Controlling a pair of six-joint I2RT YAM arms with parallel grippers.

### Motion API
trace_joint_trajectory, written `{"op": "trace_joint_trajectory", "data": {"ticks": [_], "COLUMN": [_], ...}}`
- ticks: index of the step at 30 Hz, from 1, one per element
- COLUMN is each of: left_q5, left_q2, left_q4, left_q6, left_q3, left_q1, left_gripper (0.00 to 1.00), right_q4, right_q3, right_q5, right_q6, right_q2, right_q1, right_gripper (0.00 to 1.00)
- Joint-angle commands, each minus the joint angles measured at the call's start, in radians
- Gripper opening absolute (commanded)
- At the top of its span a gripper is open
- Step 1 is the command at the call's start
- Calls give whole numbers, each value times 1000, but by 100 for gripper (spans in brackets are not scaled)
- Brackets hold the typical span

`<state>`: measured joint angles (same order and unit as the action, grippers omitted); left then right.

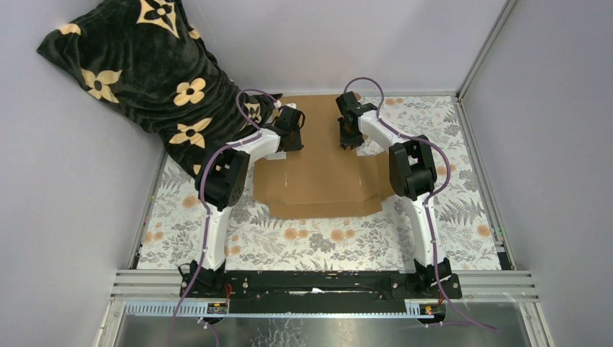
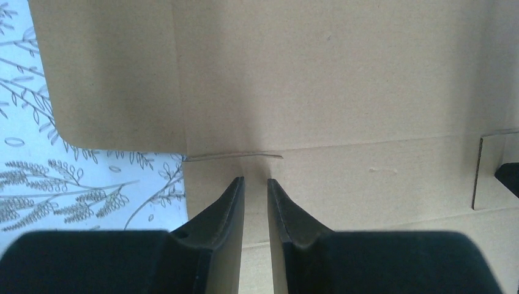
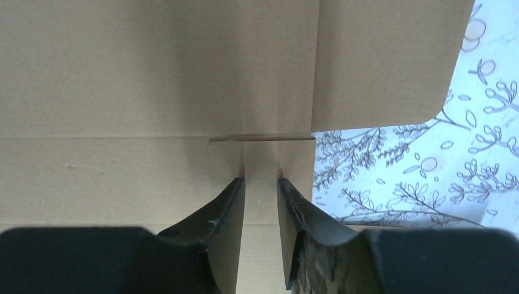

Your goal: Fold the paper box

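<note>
Floral-printed worktop (image 1: 325, 238) between grey walls carries the paper box (image 1: 318, 177). It is an unfolded brown cardboard sheet lying flat at the middle, its far left corner beside a dark flowered blanket (image 1: 137, 72). Over the sheet's far part, the left jaws stand a narrow gap apart, holding nothing, tips near a short slit (image 2: 232, 157). The right jaws are parted a little wider, also empty, near a second slit (image 3: 263, 138).

both wrist views cut off most of the paper box (image 2: 343, 92).
</note>
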<state>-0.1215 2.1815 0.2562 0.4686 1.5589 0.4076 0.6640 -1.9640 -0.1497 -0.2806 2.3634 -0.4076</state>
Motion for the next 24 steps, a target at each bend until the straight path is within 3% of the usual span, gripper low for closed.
{"op": "trace_joint_trajectory", "data": {"ticks": [1, 14, 20, 24], "left_q5": [33, 104, 116, 156], "left_q2": [84, 144, -27, -132], "left_q4": [96, 98, 73, 95], "left_q6": [-45, -69, -61, -71], "left_q3": [49, 175, 118, 156], "left_q1": [-25, -70, -100, -122], "left_gripper": [27, 29, 33, 37], "right_q4": [8, 10, -52, -3], "right_q3": [-44, -129, -70, -141], "right_q5": [18, 72, 103, 130], "right_q6": [3, 6, 42, 69], "right_q2": [92, 147, -6, -78], "right_q1": [15, 56, 65, 67], "right_gripper": [35, 37, 44, 49]}}
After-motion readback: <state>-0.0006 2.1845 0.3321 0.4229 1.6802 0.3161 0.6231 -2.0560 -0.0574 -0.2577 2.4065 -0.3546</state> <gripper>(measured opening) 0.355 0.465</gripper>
